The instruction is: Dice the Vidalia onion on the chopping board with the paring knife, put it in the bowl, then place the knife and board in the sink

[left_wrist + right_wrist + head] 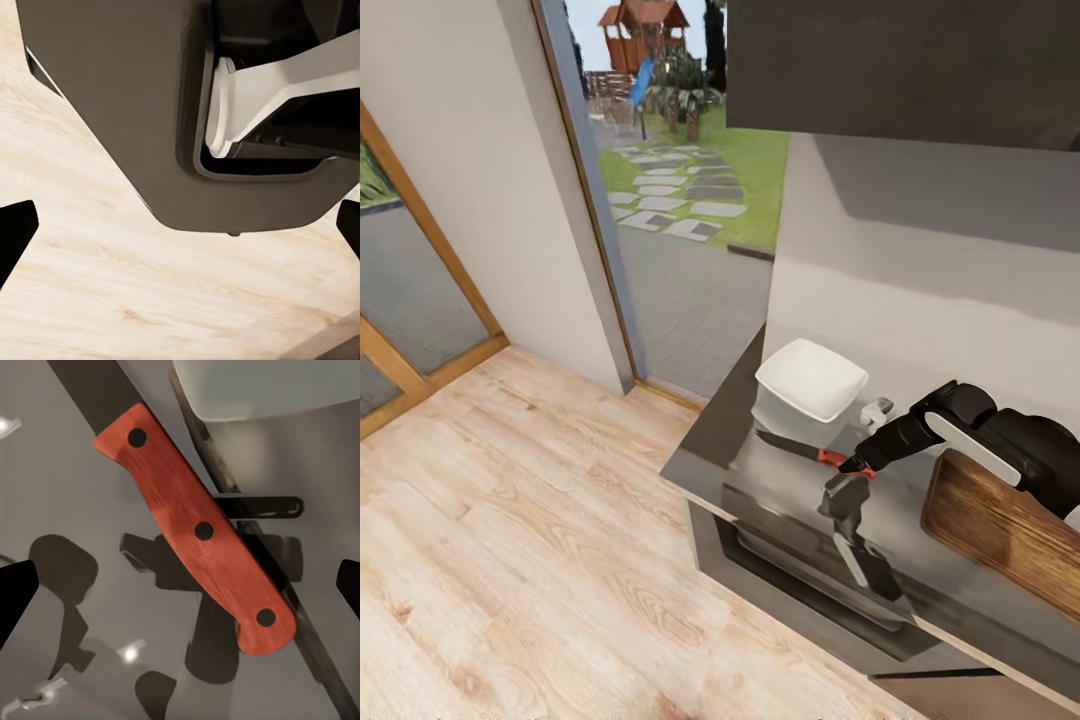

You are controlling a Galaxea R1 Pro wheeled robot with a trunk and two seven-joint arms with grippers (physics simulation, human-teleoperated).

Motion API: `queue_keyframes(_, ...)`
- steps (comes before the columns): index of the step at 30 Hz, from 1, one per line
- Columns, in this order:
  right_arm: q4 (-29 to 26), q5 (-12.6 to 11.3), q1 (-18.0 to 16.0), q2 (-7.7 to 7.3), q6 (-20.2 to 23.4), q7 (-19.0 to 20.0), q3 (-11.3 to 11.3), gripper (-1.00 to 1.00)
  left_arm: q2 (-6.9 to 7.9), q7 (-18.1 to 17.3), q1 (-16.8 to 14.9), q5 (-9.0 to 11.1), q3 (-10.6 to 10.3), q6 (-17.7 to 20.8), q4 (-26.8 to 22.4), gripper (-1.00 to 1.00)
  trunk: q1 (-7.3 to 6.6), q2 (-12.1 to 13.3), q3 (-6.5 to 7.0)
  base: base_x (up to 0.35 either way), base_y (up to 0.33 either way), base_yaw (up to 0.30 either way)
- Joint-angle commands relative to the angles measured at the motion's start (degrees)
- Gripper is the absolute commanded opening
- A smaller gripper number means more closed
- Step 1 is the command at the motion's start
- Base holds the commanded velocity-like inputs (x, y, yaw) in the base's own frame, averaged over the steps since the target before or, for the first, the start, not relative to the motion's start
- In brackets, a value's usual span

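The paring knife (822, 456) lies flat on the glossy grey countertop (732, 470), its dark blade (785, 444) pointing left just in front of the white bowl (812, 378). My right gripper (862, 456) hovers over the handle's end. In the right wrist view the reddish handle (196, 526) lies between the spread fingertips (15, 601) of the open right gripper (182, 592), with the bowl (270, 386) at the edge. The chopping board (1000, 530) lies to the right, partly under my arm. My left gripper (182, 232) hangs open over wooden floor. The onion and sink are out of view.
The countertop ends at a corner (672, 472) on the left, over dark cabinet fronts (800, 585). Light wooden floor (530, 540) spreads to the left. A glass door (680, 200) opens onto a garden. A dark wall cabinet (900, 60) hangs above the counter.
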Motion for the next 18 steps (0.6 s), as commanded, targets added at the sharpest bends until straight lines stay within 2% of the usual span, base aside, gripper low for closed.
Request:
queue_keyframes(1, 0.0, 0.6, -0.1, -0.04, 0.0, 0.6, 0.1, 1.0, 0.0, 0.0, 0.0, 0.2, 0.0, -0.2, 0.0, 1.0, 0.03, -0.1, -0.15, 0.0, 0.0, 0.0)
queue_keyframes(18, 0.0, 0.6, -0.1, -0.04, 0.0, 0.6, 0.1, 1.0, 0.0, 0.0, 0.0, 0.2, 0.0, -0.2, 0.0, 1.0, 0.03, -0.1, -1.18, 0.0, 0.0, 0.0)
